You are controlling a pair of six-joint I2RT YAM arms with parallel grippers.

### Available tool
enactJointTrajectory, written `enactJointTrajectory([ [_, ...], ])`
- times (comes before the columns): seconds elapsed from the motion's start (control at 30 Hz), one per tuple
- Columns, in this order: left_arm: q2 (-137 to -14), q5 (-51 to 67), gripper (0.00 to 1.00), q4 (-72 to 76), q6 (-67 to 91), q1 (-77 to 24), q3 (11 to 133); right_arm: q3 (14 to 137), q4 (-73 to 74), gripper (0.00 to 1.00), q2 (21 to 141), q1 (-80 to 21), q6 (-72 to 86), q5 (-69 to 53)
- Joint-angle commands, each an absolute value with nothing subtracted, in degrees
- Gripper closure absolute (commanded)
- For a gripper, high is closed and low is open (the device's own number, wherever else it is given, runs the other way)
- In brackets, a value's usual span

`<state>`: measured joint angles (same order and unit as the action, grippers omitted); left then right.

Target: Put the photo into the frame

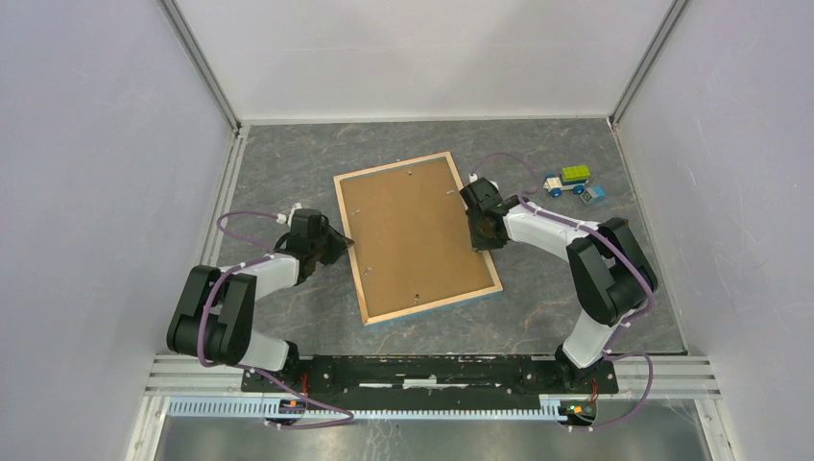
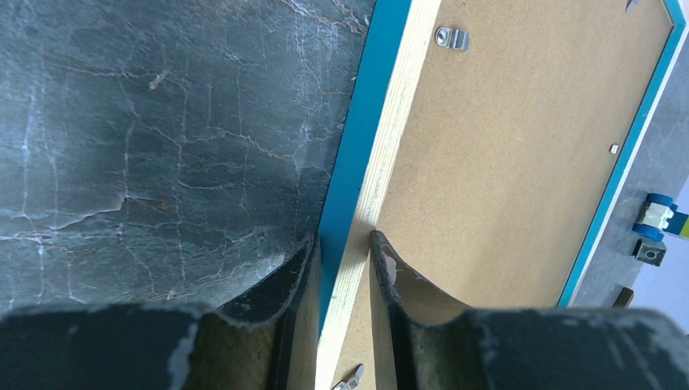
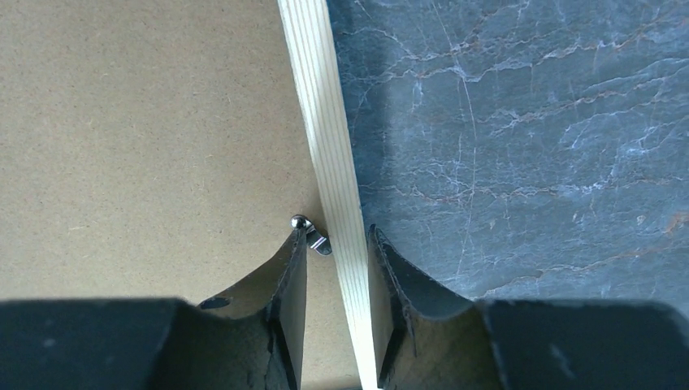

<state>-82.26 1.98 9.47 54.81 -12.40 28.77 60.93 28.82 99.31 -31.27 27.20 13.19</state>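
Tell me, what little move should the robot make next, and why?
Probably pinch both jaws shut on the frame: the left gripper and the right gripper each straddle one of its wood rims, and how tightly is unclear. It lies face down, backing board still fitted.

Pale wood, brown board, stone-look table.

The fingers [image 2: 272, 284] of the left gripper [image 2: 343, 237] look like matt black plastic, scuffed and greyed at the edges. Between them runs the frame [image 2: 388, 146], with bare light wood of fine straight grain on its rim and smooth bright blue paint on the outer edge. Past the inner finger, the backing sheet [image 2: 520, 162] is brown hardboard, dull and faintly fibrous. At the right gripper [image 3: 337, 230], a small clip [image 3: 318, 241] gleams like polished metal. Outside its other finger, the table [image 3: 528, 146] looks like dark veined stone with a slight sheen.
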Motion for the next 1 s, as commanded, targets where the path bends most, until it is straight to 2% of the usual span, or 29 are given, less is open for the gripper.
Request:
enactJointTrajectory([
  [0.0, -83.5, 2.0, 0.85, 8.3, 53.4, -12.7, 29.3, 59.6, 27.3, 0.7, 101.0, -31.6, 22.5, 12.4],
  [0.2, -83.6, 2.1, 0.86, 8.3, 53.4, -12.7, 29.3, 58.4, 25.2, 0.72, 101.3, -31.2, 18.8, 10.3],
  [0.57, -83.7, 2.2, 0.87, 8.4, 53.3, -12.7, 29.3, 61.2, 27.6, 0.57, 98.4, -29.0, 16.3, 7.9],
  [0.97, -83.8, 2.4, 0.87, 8.6, 53.3, -12.7, 29.4, 61.1, 27.1, 0.53, 96.4, -26.9, 14.9, 6.5],
])
